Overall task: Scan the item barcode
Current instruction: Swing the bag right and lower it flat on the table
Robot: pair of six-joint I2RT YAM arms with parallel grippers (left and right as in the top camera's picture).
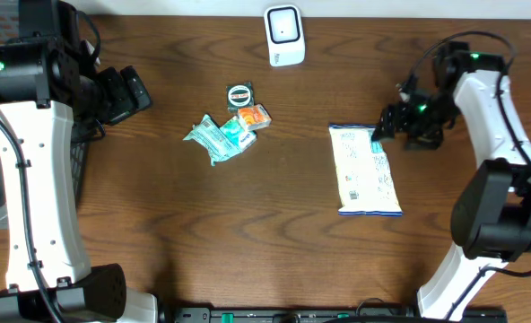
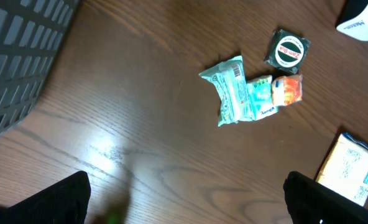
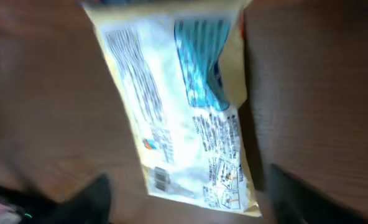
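The bench carries one scanner, standing at 12 o'clock against the far edge. Judged from its position, it stands there so that either arm can present an item to its face. The task item is one large snack bag, lying flat at 3 o'clock with its printed back facing up. A barcode is visible on that upper face in the right wrist view, near the end of the bag farthest from that camera. This orientation probably keeps the code readable without turning the bag over. The right gripper hovers at the bag's 1 o'clock corner. Its two fingers are spread above the bag's end and pinch nothing, and the bag rests on the bench under its own weight. The left gripper stands at 10 o'clock, well apart from every item. Its fingers are spread wide and hold nothing, which suggests a parked arm that leaves the working area to the right arm. Four small packets lie clustered just 11 o'clock of centre:

- one black sachet with a round green label
- one orange packet
- two teal packets, side by side and touching

The orange packet touches the nearer teal one, and the black sachet lies just beside them. One grey mesh basket sits at 9 o'clock, partly hidden by the left arm, and its contents cannot be determined.
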